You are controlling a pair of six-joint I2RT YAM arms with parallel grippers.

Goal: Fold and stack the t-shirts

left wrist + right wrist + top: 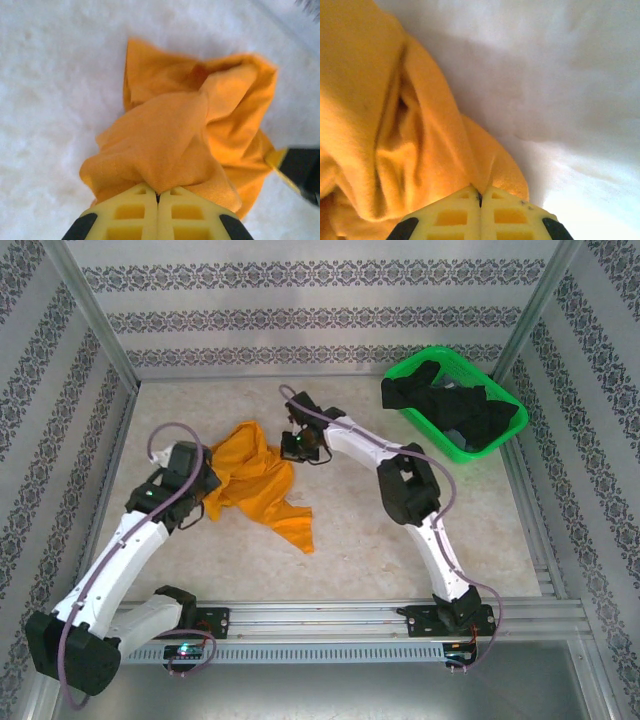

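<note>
Progress minimal: orange t-shirt (255, 480) lies crumpled mid-worktop (380, 550), not spread, no fold visible. Left pincer (157, 196) is pressed together on a bunch of its cloth at the shirt's left side. Right pincer (480, 196) likewise pinches cloth at the far right edge. Black t-shirts (450, 405) sit heaped in green basket (510, 425), far right corner. No stack started; judging by this, every shirt is left to fold.

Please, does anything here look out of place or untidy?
The orange shirt lies crumpled in a heap on the table, not flat, pinched by the left gripper and the right gripper. Black shirts spill over the rim of the green basket at the far right.
</note>
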